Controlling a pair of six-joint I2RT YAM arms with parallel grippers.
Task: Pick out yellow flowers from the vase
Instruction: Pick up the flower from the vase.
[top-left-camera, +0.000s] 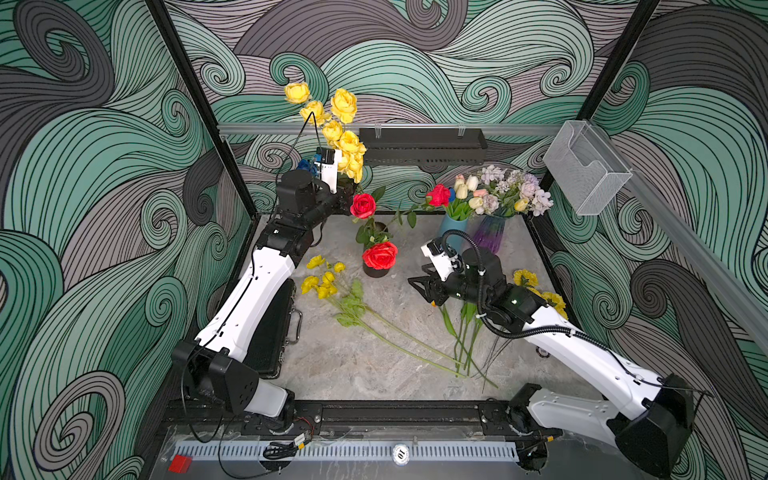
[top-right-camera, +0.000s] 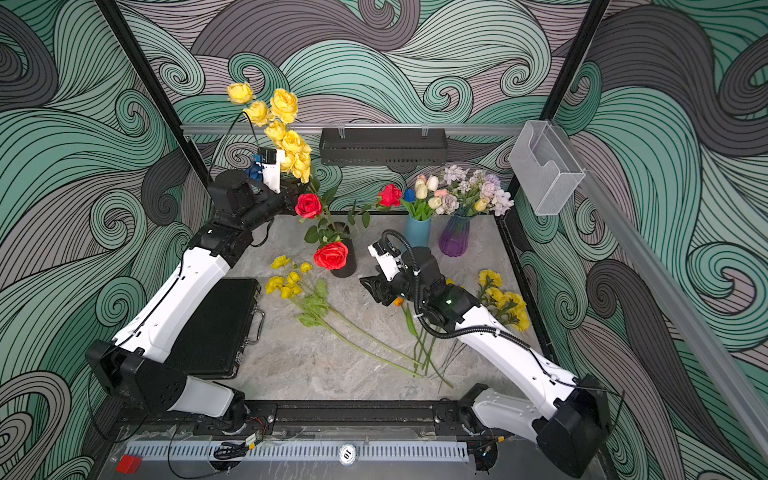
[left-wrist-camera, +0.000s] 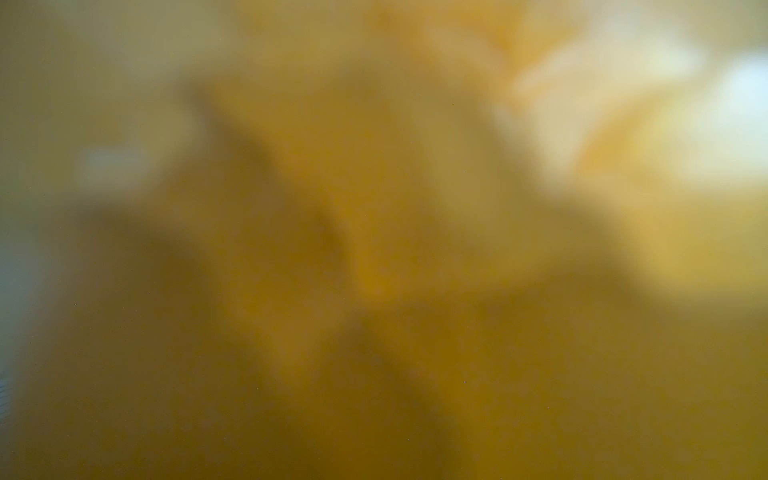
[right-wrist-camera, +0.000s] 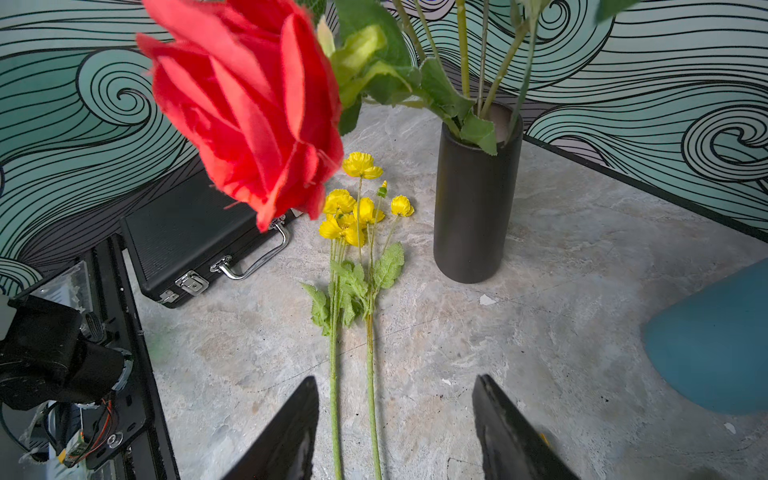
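Note:
My left gripper (top-left-camera: 348, 192) is raised at the back left, shut on the stem of a tall spray of yellow roses (top-left-camera: 344, 124) (top-right-camera: 286, 124) that stands above it. The left wrist view is only a yellow blur (left-wrist-camera: 374, 249) of petals against the lens. My right gripper (top-left-camera: 419, 286) (right-wrist-camera: 397, 379) hangs part open high over the table. Its jaws stand clear of two green stems of small yellow flowers (right-wrist-camera: 353, 208) (top-left-camera: 324, 282) lying flat, without touching them. More yellow flowers (top-left-camera: 548, 297) (top-right-camera: 507, 301) lie partly under the right arm. The black vase (right-wrist-camera: 473, 208) (top-right-camera: 347, 257) holds red roses (top-left-camera: 380, 254).
A blue vase (top-left-camera: 451, 226) and a purple vase (top-left-camera: 492, 235) with pale tulips and lilac blooms stand at the back right. One yellow bud (top-left-camera: 520, 204) shows among them. A black case (top-right-camera: 216, 324) lies under the left arm. A black shelf (top-left-camera: 422, 145) hangs on the back wall.

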